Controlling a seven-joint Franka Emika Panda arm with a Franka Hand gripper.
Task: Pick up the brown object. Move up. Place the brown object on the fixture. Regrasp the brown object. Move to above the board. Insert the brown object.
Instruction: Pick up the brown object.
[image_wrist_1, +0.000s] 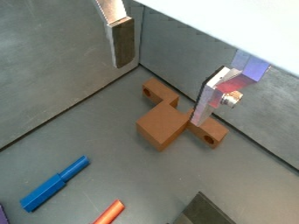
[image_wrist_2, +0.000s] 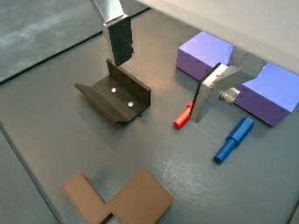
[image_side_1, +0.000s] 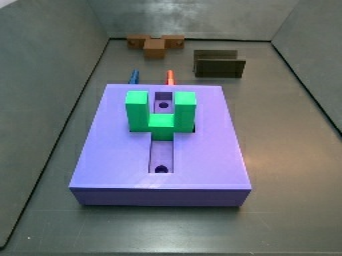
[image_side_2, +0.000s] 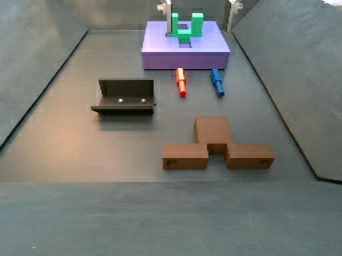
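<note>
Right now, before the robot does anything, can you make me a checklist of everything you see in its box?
Surface: dark grey floor, pieces spread apart on it.
Job's things: brown object lies flat on the floor, not held; fixture stands empty; board carries a green block.
Clutter: orange peg and blue peg lie side by side near the board.
Grippers: gripper open, empty, raised off the floor.
Cables: nothing seen.
Surroundings: grey walls around the floor.

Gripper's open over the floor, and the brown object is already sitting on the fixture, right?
Not quite. The gripper is open above the floor, but the brown object lies on the floor, apart from the fixture, which holds nothing. A side view shows this.
</note>
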